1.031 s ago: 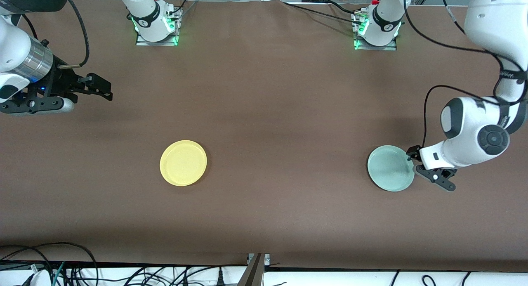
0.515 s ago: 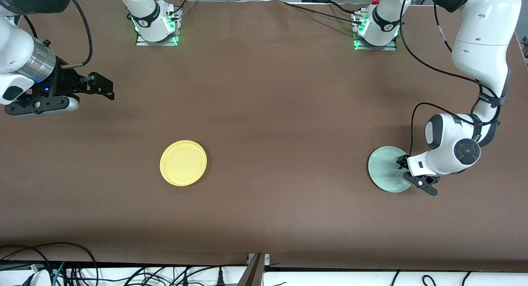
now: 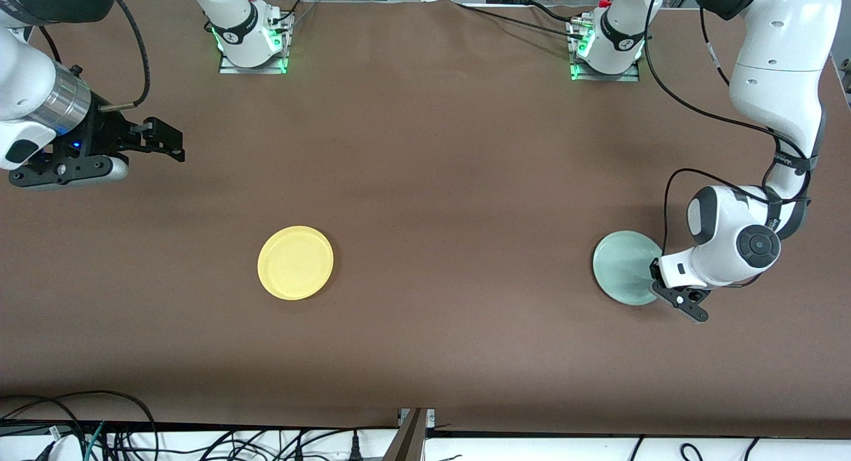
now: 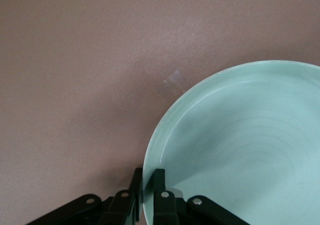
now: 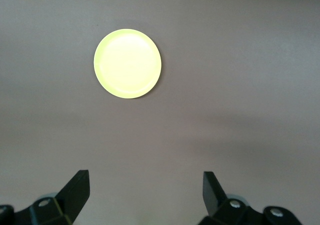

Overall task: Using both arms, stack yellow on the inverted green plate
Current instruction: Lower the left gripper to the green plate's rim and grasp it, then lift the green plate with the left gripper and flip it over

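Observation:
The yellow plate [image 3: 295, 262] lies rim up on the brown table, toward the right arm's end; it also shows in the right wrist view [image 5: 127, 63]. The pale green plate [image 3: 621, 267] lies toward the left arm's end, hollow side up. My left gripper [image 3: 654, 276] is shut on its rim at the edge toward the left arm's end; in the left wrist view the gripper [image 4: 147, 177] has one finger inside the rim and one outside the plate [image 4: 240, 145]. My right gripper [image 3: 170, 142] is open and empty, up over the table's right-arm end, away from the yellow plate.
The arm bases [image 3: 251, 42] [image 3: 606, 48] stand along the table's edge farthest from the front camera. Cables [image 3: 80, 428] hang below the table's nearest edge. The brown tabletop [image 3: 452, 215] lies bare between the two plates.
My left gripper has moved in from beside the green plate and shut on its rim; the plate has shifted slightly. The right arm has barely moved.

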Tool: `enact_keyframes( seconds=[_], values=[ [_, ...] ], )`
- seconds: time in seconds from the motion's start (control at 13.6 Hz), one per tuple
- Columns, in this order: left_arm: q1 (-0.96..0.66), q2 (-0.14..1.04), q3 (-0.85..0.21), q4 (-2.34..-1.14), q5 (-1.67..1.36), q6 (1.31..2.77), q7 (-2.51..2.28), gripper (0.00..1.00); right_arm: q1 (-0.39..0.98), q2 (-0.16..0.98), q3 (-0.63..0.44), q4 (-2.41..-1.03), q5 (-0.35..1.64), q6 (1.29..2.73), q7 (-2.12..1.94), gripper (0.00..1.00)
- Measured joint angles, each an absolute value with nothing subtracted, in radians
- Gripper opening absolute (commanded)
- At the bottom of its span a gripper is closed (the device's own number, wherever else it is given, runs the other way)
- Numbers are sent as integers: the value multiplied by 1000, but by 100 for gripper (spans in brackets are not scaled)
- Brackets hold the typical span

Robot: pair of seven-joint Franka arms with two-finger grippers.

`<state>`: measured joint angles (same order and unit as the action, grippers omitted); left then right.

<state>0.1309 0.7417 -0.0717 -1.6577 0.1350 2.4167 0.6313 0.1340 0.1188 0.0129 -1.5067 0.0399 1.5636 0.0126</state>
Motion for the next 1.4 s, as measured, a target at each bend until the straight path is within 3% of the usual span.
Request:
enact_keyframes(
  seconds=[0.37, 0.88, 1.4],
  values=[
    [97, 721, -82, -1614, 153, 2384, 644, 0, 134, 120, 13, -1507, 40, 1564, 12, 100],
    [-124, 659, -81, -1408, 462, 2091, 590, 0, 134, 120, 13, -1508, 40, 1564, 11, 100],
    [-521, 701, -72, -1377, 934, 1787, 156, 0, 134, 120, 13, -1509, 40, 1564, 11, 100]
  ],
)
